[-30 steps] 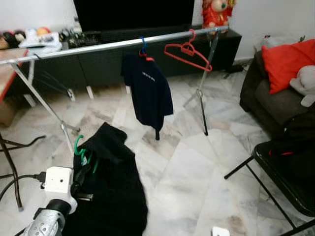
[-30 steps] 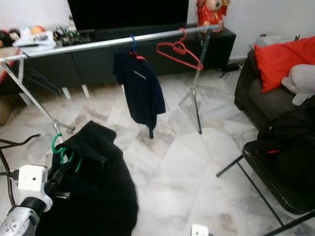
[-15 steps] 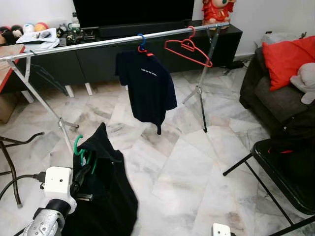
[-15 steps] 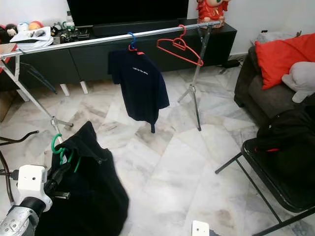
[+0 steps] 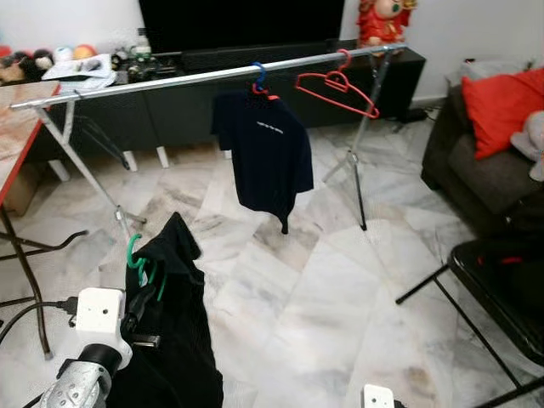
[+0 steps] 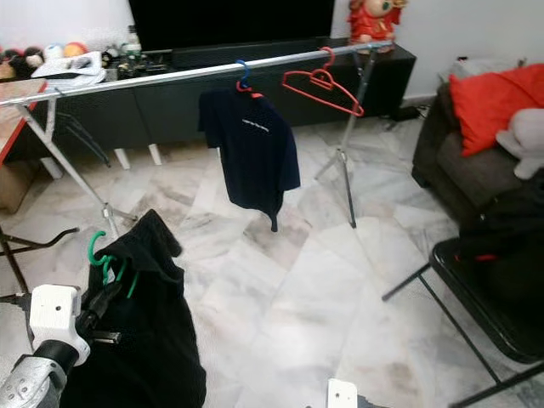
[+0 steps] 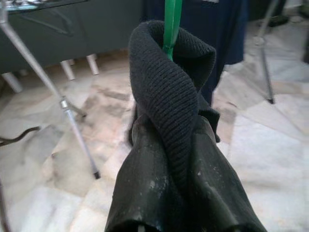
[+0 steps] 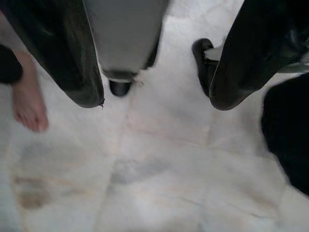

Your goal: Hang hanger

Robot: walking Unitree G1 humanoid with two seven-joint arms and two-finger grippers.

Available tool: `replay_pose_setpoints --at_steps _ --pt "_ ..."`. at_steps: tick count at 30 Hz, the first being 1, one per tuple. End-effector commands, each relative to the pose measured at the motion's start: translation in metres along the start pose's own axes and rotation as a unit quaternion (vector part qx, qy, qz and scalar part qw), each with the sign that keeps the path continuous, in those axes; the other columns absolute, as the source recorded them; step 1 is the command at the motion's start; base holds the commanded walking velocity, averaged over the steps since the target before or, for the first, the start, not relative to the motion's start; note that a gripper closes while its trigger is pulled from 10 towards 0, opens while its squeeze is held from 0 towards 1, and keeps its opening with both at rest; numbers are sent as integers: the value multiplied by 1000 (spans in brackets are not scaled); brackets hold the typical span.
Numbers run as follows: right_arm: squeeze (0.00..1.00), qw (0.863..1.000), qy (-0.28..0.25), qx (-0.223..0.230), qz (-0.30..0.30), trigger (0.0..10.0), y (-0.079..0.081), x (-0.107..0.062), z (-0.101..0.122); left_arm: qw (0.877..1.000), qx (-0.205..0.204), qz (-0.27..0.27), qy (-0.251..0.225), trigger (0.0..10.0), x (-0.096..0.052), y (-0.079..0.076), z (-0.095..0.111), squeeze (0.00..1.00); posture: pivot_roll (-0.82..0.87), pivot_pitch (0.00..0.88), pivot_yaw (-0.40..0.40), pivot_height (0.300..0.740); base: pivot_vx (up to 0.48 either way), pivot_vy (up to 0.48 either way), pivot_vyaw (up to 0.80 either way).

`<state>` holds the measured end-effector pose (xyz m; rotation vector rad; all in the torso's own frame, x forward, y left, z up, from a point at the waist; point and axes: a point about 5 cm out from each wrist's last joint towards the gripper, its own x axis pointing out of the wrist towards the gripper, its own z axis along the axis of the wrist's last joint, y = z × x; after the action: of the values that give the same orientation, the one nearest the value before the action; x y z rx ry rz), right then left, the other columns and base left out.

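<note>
My left gripper (image 5: 134, 316) is low at the left, shut on a green hanger (image 5: 137, 256) that carries a black garment (image 5: 177, 340) hanging down toward the floor. In the left wrist view the fingers (image 7: 141, 179) clamp the garment's ribbed collar (image 7: 174, 92) around the green hanger neck (image 7: 170, 24). A silver clothes rail (image 5: 170, 81) runs across the room ahead. On it hang a navy T-shirt (image 5: 272, 157) on a blue hanger and an empty red hanger (image 5: 338, 87). My right gripper (image 8: 155, 100) hangs open over the marble floor.
A black folding chair (image 5: 501, 297) stands at the right, with a dark sofa and red cushion (image 5: 501, 106) behind it. A red-edged table (image 5: 15, 140) is at the left, a black TV cabinet (image 5: 187, 106) behind the rail. A person's bare foot (image 8: 28, 104) is near my right gripper.
The camera has shifted, so the rail and shirts sit further right in the picture. The black garment now hangs narrower below the green hanger. My left gripper's hold is unchanged.
</note>
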<state>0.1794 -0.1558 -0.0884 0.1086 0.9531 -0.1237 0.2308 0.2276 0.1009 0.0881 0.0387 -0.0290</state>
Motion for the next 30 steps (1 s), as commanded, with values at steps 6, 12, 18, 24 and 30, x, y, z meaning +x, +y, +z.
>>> replay_pose_setpoints --at_steps 6,12,18,24,30 --pt "0 1000 -15 0 3 10000 1 -1 1 1000 3 -7 -17 10000 0 0 9 0 42 106 31 721 0 0 0" --pt "0 996 -93 1 5 10000 -21 2 40 999 -1 -52 -11 10000 4 -11 11 0 38 102 30 721 0 0 0" --pt "0 979 -195 -20 50 10000 -18 -1 92 992 2 -129 7 10000 10 -30 12 0 34 92 27 721 0 0 0" --pt "0 932 -288 -83 204 10000 2 -15 132 983 8 -181 -10 10000 25 -44 27 0 19 82 31 721 0 0 0" --pt "0 886 -336 -136 290 10000 14 -30 150 971 5 -238 -36 10000 40 -63 46 0 9 86 30 721 0 0 0"
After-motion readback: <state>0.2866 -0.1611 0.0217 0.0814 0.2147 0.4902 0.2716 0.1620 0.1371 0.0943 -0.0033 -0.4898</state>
